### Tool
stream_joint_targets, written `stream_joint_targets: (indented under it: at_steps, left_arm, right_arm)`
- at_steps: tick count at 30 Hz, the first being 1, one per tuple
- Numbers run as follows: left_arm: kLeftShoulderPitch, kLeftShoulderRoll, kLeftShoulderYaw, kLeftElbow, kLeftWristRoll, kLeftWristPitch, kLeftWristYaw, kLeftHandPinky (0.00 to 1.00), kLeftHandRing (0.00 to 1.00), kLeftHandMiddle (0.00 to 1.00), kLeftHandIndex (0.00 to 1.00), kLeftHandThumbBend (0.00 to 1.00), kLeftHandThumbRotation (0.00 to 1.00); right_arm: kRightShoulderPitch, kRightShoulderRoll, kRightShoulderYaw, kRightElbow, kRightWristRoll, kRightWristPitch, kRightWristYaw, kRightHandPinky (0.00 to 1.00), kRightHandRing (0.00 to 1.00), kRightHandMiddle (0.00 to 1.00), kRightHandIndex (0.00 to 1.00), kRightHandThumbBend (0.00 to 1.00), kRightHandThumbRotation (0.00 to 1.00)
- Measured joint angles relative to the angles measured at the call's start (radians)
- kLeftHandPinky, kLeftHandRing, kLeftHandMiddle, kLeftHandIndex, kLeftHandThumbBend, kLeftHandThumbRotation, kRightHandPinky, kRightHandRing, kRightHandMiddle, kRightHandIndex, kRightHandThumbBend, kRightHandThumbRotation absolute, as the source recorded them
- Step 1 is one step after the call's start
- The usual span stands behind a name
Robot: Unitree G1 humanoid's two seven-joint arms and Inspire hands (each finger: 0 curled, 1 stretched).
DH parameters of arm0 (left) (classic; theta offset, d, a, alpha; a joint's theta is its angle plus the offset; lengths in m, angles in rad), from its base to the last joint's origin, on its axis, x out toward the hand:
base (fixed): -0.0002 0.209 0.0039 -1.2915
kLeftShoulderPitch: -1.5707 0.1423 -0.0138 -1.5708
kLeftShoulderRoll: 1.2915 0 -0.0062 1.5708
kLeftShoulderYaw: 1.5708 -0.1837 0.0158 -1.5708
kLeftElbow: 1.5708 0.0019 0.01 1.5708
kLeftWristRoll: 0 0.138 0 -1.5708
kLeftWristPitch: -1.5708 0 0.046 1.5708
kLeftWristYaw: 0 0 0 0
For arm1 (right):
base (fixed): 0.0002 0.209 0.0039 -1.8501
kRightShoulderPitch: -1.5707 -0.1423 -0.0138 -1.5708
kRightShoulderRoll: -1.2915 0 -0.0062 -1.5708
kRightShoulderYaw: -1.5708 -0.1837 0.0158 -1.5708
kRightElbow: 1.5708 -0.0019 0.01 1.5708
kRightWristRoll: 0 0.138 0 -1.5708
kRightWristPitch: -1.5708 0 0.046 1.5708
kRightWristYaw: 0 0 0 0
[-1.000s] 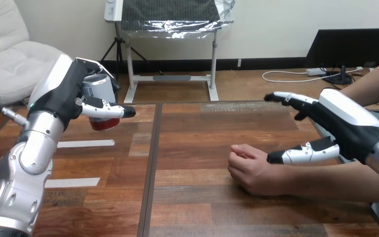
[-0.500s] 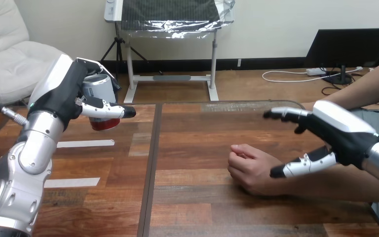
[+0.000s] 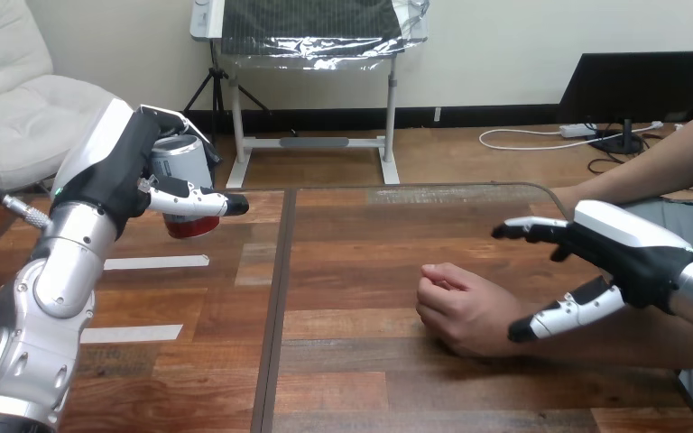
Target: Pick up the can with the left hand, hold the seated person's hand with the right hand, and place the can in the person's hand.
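Right hand (image 3: pixel 632 257) lower now, nearer the person's hand (image 3: pixel 460 307).

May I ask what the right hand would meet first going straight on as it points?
Probably the person's hand on the table, though the right hand may pass just above it.

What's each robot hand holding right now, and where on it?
The left hand holds the can, gripped round its side. The right hand is open by the person's hand, holding nothing.
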Motion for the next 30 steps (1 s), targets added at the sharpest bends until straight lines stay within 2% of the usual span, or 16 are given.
stream_joint_targets:
  at_steps: [15,30]
  left_arm:
    - [0.000,0.000,0.000,-0.010,0.000,0.009,-0.007,0.31,0.34,0.40,0.41,0.78,0.00]
    - [0.000,0.000,0.004,-0.017,0.000,0.011,-0.010,0.32,0.34,0.40,0.41,0.79,0.00]
  right_arm:
    - [-0.014,-0.007,0.036,0.054,-0.010,0.042,0.018,0.78,0.91,0.91,0.90,1.00,0.45]
    - [-0.042,-0.006,0.079,0.099,-0.060,0.058,-0.022,0.80,0.92,0.92,0.91,1.00,0.45]
